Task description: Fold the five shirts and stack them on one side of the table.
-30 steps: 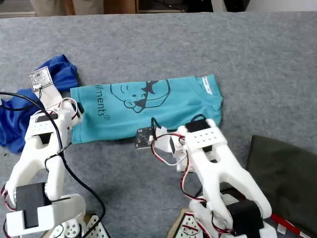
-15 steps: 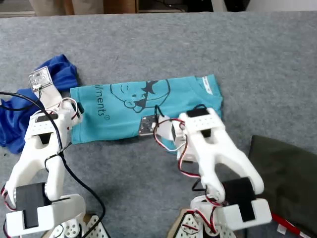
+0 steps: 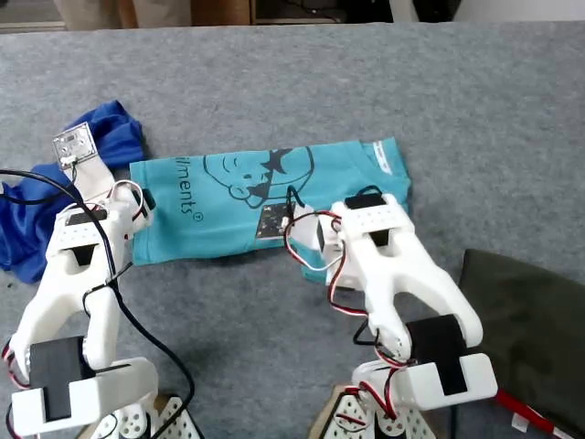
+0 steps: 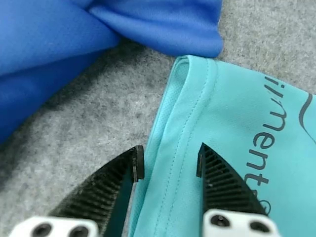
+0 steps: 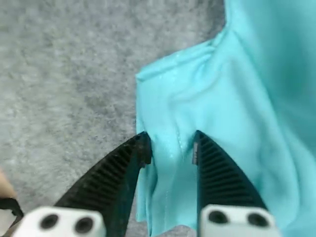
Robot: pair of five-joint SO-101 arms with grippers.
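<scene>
A teal shirt (image 3: 274, 197) with a dark print lies folded lengthwise across the middle of the table. My left gripper (image 4: 168, 160) stands open at its left end, one finger on either side of the teal shirt's hem (image 4: 197, 108). The left arm (image 3: 82, 242) sits between that end and a crumpled blue shirt (image 3: 37, 206). My right gripper (image 5: 170, 145) is open over the teal shirt's near edge (image 5: 197, 98) toward its right end, with puckered cloth between the fingers. The right arm (image 3: 384, 247) reaches in from the front.
A dark olive garment (image 3: 530, 329) lies at the table's near right, beside the right arm's base. The blue shirt (image 4: 74, 39) nearly touches the teal hem. Bare grey felt (image 3: 457, 91) stretches across the far half and right of the table.
The right arm has moved away from the front edge, bringing its gripper from just off the teal shirt onto its near edge. The left arm has not moved.
</scene>
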